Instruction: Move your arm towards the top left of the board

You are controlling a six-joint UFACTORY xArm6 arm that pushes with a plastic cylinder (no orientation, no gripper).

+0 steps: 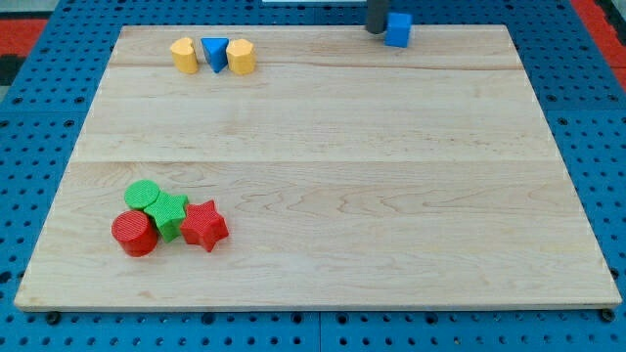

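Note:
My tip (pixel 376 29) is at the view's top edge of the wooden board (pixel 333 166), right of centre, touching the left side of a blue cube (pixel 398 29). Near the top left stand a yellow heart-like block (pixel 183 55), a blue triangle (pixel 214 53) and a yellow pentagon-like block (pixel 242 57), side by side in a row. At the bottom left lies a tight cluster: a green cylinder (pixel 143 196), a green star (pixel 169 214), a red cylinder (pixel 134 233) and a red star (pixel 203 225).
The board lies on a blue perforated table (pixel 39 147). Red patches show at the table's top left corner (pixel 24 29) and top right corner (pixel 597 20).

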